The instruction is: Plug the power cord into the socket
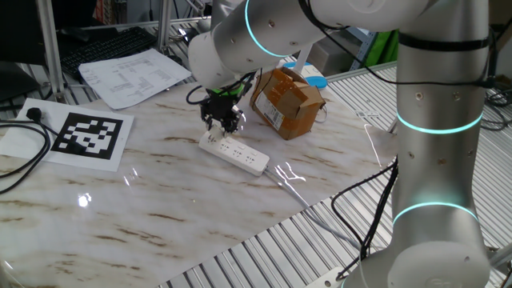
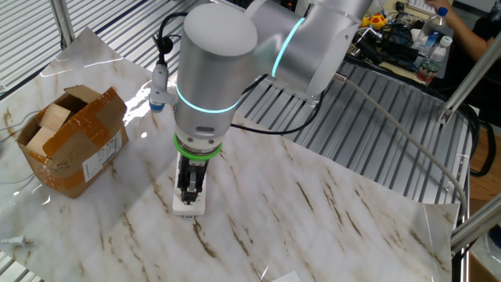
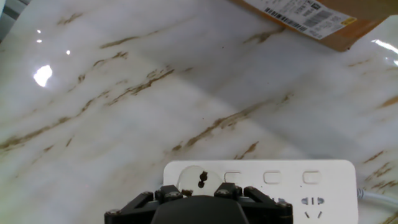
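The socket is a long white power strip [image 1: 237,153] lying on the marble table; it also shows in the hand view [image 3: 280,180] and as one end in the other fixed view [image 2: 190,206]. The power cord's small round white plug [image 3: 199,178], with dark marks, sits on the strip's left-end outlet. My gripper [image 3: 198,193] points straight down over that end [image 1: 222,122] [image 2: 190,185]. Its dark fingers [image 3: 166,194] stand close on either side of the plug, shut on it. The plug's lower part is hidden behind the hand.
A brown cardboard box [image 1: 286,102] [image 2: 70,141] stands just behind the strip. A printed marker sheet [image 1: 88,136], a black cable with plug [image 1: 32,116] and papers [image 1: 132,76] lie at the left. A metal slatted surface [image 1: 264,248] borders the table's front.
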### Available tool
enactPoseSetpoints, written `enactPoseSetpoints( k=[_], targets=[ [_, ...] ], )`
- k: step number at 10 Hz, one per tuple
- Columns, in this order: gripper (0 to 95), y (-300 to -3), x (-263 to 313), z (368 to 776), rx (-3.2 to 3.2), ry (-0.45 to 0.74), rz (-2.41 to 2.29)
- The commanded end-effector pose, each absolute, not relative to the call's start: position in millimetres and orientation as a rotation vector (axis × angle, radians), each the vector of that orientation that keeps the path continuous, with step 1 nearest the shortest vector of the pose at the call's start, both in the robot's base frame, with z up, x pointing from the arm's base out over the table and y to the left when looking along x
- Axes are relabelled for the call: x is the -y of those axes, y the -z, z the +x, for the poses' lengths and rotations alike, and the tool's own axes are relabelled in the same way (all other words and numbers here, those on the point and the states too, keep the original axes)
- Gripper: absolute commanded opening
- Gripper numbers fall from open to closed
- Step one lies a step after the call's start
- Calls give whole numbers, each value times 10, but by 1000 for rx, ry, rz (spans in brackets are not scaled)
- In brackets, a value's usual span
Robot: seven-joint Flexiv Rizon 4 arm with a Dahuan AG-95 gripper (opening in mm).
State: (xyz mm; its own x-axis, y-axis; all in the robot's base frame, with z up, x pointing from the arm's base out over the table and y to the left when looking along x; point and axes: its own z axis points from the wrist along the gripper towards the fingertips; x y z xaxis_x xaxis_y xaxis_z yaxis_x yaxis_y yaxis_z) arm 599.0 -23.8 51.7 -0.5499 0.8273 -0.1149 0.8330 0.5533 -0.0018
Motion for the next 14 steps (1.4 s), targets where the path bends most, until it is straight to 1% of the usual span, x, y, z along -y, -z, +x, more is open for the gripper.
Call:
enactPoseSetpoints(
  k=[1,2,4,10,12,14],
  targets=[
    [0,-534,246,5993,-2748,9,1491],
    [0,-517,251,5978,-2780,-7,1461],
    [0,-477,242,5980,-2800,-1,1462],
    [0,-498,220,5937,-2799,-91,1596],
    [380,-496,220,5937,-2768,-111,1667],
    [380,-493,219,5937,-2757,-118,1697]
  ],
)
